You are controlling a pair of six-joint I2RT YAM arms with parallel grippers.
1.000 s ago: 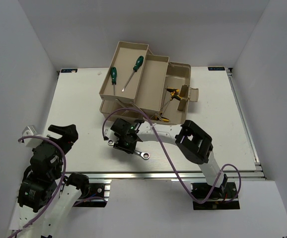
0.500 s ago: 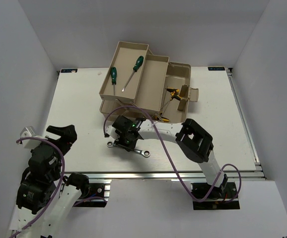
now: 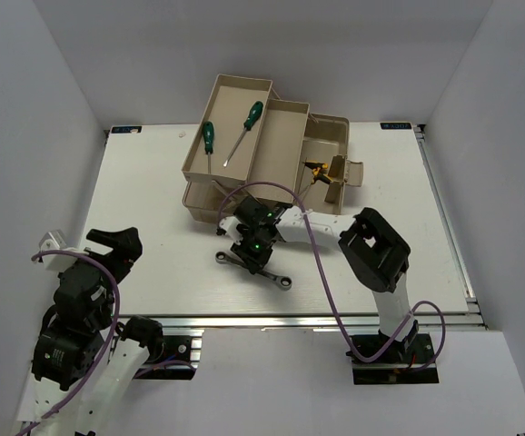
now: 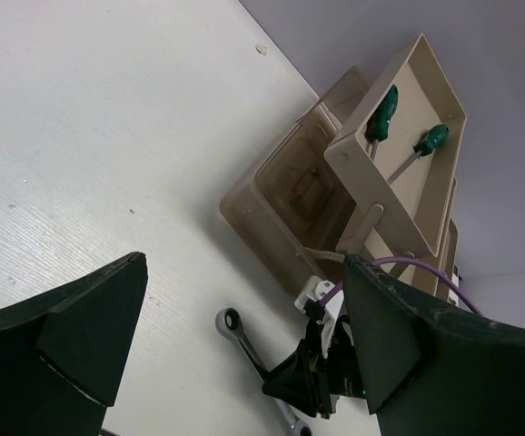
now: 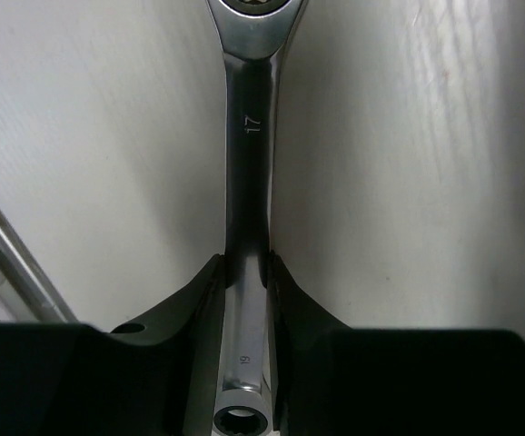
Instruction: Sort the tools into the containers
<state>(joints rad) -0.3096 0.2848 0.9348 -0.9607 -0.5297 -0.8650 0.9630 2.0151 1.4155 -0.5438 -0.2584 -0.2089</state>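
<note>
A silver combination wrench (image 3: 282, 281) is level just over the white table, in front of the toolbox. My right gripper (image 3: 255, 262) is shut on its shank; the right wrist view shows both fingers pressed to the wrench (image 5: 247, 136), at my right gripper (image 5: 245, 263). Two green-handled screwdrivers (image 3: 208, 138) (image 3: 252, 115) lie in the raised left tray (image 3: 232, 94) of the beige toolbox. Yellow-and-black hex keys (image 3: 317, 170) lie in its right compartment. My left gripper (image 3: 117, 243) is open and empty at the near left; its view (image 4: 244, 263) shows the wrench (image 4: 233, 327).
The toolbox's middle tray (image 3: 282, 145) holds nothing I can see. White walls enclose the table on three sides. A purple cable (image 3: 321, 272) loops from the right arm over the table. A metal rail (image 3: 317, 318) runs along the near edge.
My right gripper has moved to the right with the wrench in it, away from the toolbox's left corner. The left arm has barely moved.
</note>
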